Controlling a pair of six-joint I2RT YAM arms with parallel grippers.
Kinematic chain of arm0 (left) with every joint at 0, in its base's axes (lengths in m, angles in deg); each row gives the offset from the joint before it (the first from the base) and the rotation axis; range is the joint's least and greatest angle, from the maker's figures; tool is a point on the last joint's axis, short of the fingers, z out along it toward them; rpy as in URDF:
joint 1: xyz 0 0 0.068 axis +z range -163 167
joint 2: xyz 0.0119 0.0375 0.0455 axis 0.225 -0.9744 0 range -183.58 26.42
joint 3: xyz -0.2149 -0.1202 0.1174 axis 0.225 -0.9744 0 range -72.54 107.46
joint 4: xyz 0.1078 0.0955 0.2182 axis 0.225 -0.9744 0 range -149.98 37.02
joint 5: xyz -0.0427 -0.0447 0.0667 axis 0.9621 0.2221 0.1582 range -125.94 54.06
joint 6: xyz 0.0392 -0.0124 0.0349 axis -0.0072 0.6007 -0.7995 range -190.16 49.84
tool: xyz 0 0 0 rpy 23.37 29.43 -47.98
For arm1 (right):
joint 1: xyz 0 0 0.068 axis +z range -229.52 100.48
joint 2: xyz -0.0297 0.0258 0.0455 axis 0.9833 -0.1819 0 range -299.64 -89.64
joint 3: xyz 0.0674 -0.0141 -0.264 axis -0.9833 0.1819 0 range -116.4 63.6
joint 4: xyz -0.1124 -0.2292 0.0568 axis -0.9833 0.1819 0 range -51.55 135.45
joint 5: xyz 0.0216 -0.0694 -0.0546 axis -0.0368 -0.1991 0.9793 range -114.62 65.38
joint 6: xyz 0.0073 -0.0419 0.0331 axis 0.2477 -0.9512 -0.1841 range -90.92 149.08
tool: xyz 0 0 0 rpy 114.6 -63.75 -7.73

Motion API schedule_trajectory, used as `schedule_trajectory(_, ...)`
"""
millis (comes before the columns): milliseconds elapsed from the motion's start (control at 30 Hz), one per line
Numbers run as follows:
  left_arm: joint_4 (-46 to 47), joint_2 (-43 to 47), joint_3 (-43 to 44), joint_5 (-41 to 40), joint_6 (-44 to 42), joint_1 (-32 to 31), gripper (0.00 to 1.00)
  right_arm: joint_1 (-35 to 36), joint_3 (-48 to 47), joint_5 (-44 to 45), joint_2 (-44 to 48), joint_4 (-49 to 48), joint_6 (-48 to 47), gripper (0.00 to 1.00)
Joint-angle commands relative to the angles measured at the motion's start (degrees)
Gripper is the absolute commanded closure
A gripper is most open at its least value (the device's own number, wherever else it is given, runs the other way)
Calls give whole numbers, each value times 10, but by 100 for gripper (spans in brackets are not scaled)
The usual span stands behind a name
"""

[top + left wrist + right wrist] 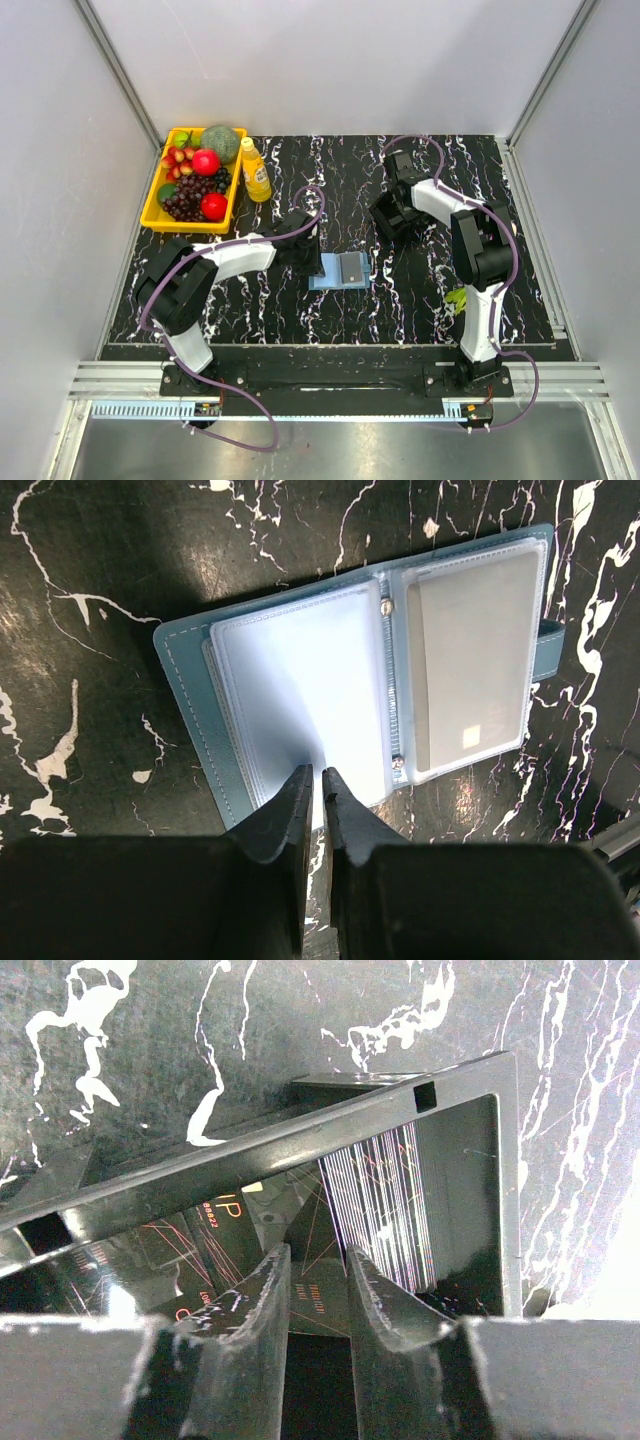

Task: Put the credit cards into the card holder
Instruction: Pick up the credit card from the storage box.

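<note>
Card holder, open at ctr, sleeve lying flat under L gripper; R gripper, fingers half-parted, grip not determinable, at cards in black box, 2 o'clock; card pickup judged underway, single-card pinch reqd.

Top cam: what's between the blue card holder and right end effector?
Only bare black white-veined tabletop separates the open blue folding card holder from the right end effector; the top external view shows it.
</note>
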Motion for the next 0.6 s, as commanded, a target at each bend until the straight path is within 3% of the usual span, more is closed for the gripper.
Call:
schedule_trajectory(0,10,4,23,10,-7,0,87,-6,-7,-3,-15,-13,6,70)
schedule_trajectory(233,10,0,25,13,-8,-1,87,-6,-1,-6,7,-28,6,86)
schedule_trajectory(300,9,-1,25,13,-8,-1,87,-6,0,-4,13,-29,6,100)
schedule_trajectory(567,8,-1,25,13,-7,0,87,-6,13,-47,49,-39,13,100)
